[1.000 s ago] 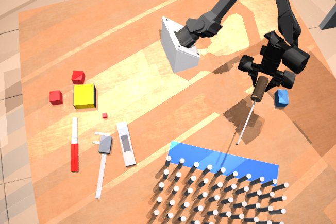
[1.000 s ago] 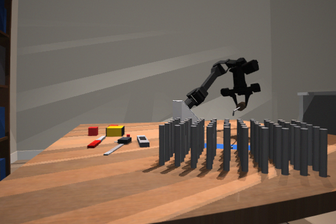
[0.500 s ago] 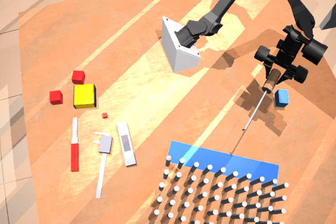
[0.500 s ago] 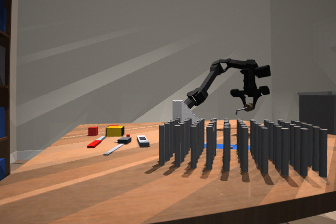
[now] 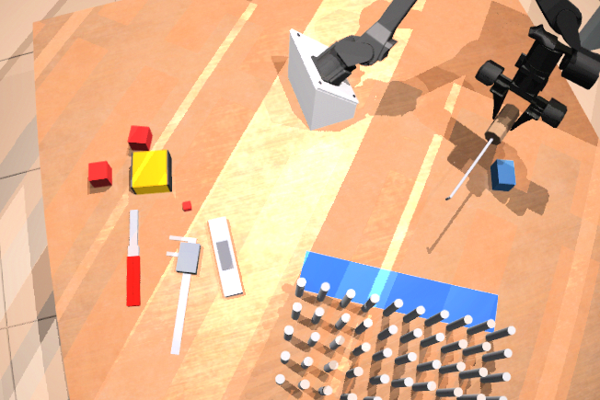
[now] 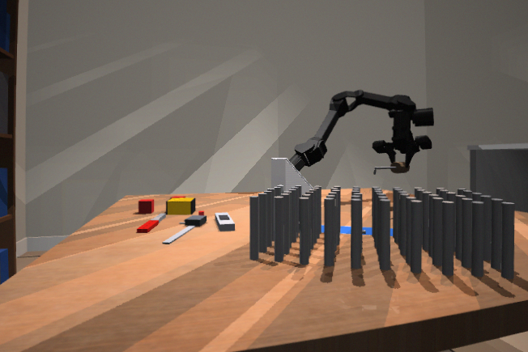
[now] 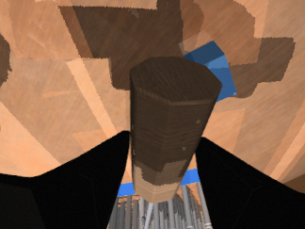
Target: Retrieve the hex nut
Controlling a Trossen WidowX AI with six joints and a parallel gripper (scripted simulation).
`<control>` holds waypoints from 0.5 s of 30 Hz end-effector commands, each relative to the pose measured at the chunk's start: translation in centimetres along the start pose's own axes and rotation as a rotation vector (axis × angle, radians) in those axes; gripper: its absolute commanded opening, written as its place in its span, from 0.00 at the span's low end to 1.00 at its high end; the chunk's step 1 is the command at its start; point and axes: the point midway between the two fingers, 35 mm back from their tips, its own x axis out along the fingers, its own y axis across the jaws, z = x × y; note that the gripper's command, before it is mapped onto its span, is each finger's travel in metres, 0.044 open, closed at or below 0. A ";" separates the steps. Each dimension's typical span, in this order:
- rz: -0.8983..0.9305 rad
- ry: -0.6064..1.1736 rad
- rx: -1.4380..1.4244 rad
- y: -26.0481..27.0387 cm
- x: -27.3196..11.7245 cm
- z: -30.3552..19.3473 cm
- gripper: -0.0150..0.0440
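top view puts the hook tool (image 5: 501, 124) (image 6: 399, 167) (image 7: 169, 112) out past the strip, on the side away from the spacers (image 5: 420, 310) (image 6: 355, 232) (image 7: 187, 206), its thin shaft slanting back towards them. the gripper (image 5: 504, 121) (image 6: 400, 164) (image 7: 163, 140) has its jaws pinched on the wooden handle, well up off the table (image 5: 252, 181) (image 6: 128, 279) (image 7: 42, 112). on the blue strip (image 5: 426, 288) (image 6: 347, 229) (image 7: 190, 176) the exterior view gives a small dark speck, seen between spacers, that may be the nut (too small to swear to, and the top view does not settle it).

if that is the nut, i judge the job in hand is laying the tool down. bring it down slowly, shaft level and bent tip sideways, let handle and shaft both bear on wood, then ease the fingers apart and rise straight. if the nut is still in the field, keep this grip and line up with a lane first.

mind the blue block (image 5: 503, 175) (image 7: 222, 70) near the handle; a straight drop with any drift could clip it. there is room on the block's far side from the spacers' right edge, and a wide stretch between tool and white wedge (image 5: 322, 104) (image 6: 279, 172).
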 end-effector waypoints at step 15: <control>-0.061 0.025 0.137 0.8 -5.3 7.0 0.25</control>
